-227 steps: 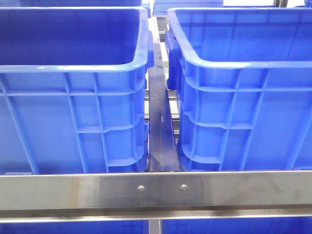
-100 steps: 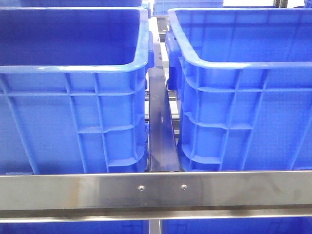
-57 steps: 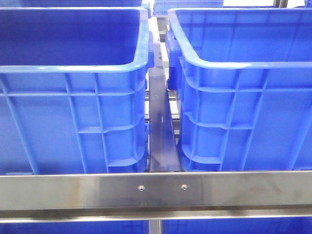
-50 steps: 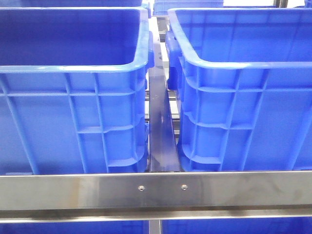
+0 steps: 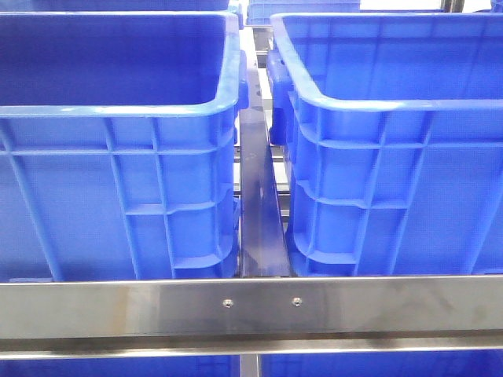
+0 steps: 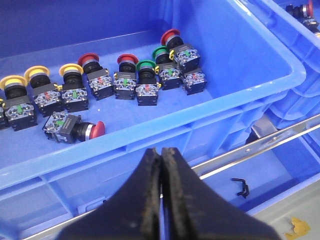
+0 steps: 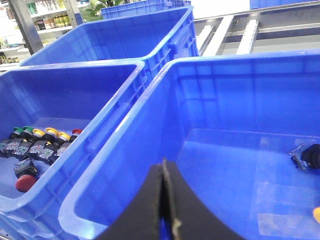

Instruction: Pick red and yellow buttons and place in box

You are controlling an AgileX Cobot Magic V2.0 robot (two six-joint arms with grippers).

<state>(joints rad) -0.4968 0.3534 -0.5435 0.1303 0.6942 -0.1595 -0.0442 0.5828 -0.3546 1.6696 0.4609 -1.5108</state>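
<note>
Several push buttons lie in the left blue crate (image 6: pixel 235 95): yellow buttons (image 6: pixel 36 75) in a row at one end, red buttons (image 6: pixel 127 59) beside them, and one red button (image 6: pixel 97 129) on its side by the near wall. My left gripper (image 6: pixel 161 152) is shut and empty, outside that crate's near wall. My right gripper (image 7: pixel 164 167) is shut and empty, above the near rim of the right blue box (image 7: pixel 125 165). In that box lie a black-bodied button (image 7: pixel 305 157) and a yellow bit (image 7: pixel 316 214) at the frame edge. Neither gripper appears in the front view.
Green buttons (image 6: pixel 145 65) sit among the red ones. The front view has the left crate (image 5: pixel 118 110) and the right box (image 5: pixel 377 106) side by side, a steel bar (image 5: pixel 258 204) between them and a steel rail (image 5: pixel 251 305) across the front. More crates (image 7: pixel 125 35) stand behind.
</note>
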